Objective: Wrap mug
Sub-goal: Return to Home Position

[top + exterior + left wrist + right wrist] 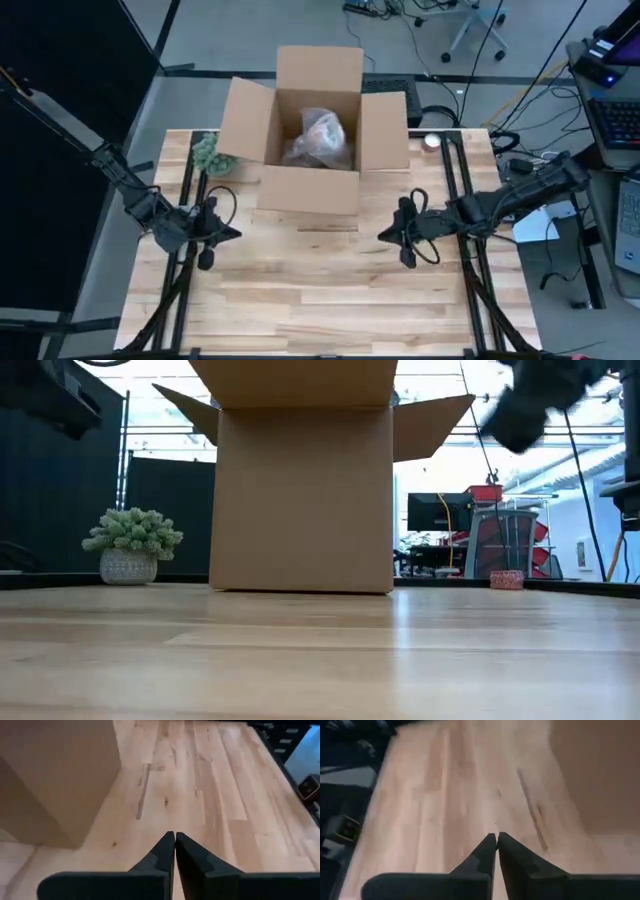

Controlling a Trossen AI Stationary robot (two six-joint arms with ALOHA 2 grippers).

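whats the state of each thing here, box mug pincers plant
box: upright on the table, flaps open
wrapped mug: covered in bubble wrap, inside the box
left pincer: shut, empty, above the table near the box's front left corner
right pincer: shut, empty, above the table near its front right corner
potted plant: upright, beside the box
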